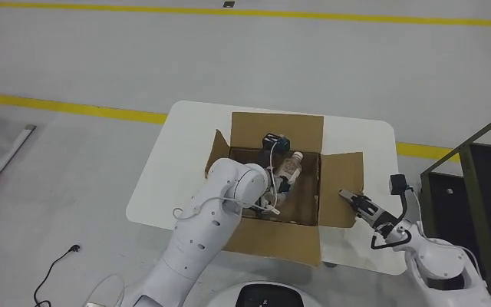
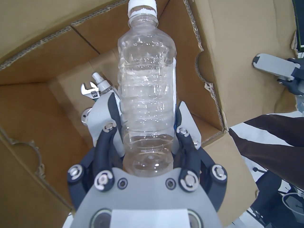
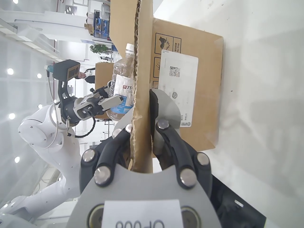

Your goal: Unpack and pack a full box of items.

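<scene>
White table [image 1: 184, 153], cardboard box [image 1: 276, 130] at its centre, clear bottle [image 2: 147, 91] held over the box interior.
Right gripper [image 3: 142, 112] pinches the side flap [image 1: 341, 196]: excess pull may tear it or drag the box. Left gripper [image 2: 144, 110] clamps the bottle's lower body; thin smooth wall may slip, or strike the wrench [image 2: 89, 91] below.

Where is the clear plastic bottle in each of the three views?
Top view: the bottle hangs over the middle of the open box.
Left wrist view: the bottle is held in the left gripper, cap toward a box corner.
Right wrist view: the bottle shows beyond the edge of the flap, in the left gripper.
Shared landmark: the flap that the right gripper clamps.
</scene>
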`<state>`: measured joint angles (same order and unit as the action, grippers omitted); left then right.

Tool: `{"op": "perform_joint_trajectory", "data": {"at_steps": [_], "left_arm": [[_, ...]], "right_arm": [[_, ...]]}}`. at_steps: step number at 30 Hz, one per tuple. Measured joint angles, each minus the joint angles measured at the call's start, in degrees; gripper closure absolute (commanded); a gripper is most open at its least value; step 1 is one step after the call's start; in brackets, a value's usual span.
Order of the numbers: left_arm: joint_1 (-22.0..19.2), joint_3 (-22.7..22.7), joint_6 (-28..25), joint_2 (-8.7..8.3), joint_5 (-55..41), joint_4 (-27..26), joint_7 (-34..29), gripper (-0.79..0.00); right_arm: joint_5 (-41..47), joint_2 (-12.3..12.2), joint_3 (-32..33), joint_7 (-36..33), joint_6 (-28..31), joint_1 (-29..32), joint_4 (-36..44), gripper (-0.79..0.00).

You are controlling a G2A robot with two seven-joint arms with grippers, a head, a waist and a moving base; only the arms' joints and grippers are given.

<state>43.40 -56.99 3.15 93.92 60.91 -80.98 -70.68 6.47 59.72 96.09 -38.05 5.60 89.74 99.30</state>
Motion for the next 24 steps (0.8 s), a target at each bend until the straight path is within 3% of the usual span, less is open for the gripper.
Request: {"op": "perform_joint_trajectory", "data": {"at_steps": [15, 24], "left_arm": [[0.31, 0.06, -0.27, -0.02, 0.02, -0.16, 0.6, 0.0], [0.49, -1.73, -1.31, -0.73, 1.03, -4.16, 2.19, 0.0]], "right_arm": [[-1.06, -0.2, 1.74, 1.06, 0.74, 0.89, 0.05, 0.0], [-1.18, -0.33, 2.45, 0.77, 1.39, 0.28, -0.92, 0.0]]}}
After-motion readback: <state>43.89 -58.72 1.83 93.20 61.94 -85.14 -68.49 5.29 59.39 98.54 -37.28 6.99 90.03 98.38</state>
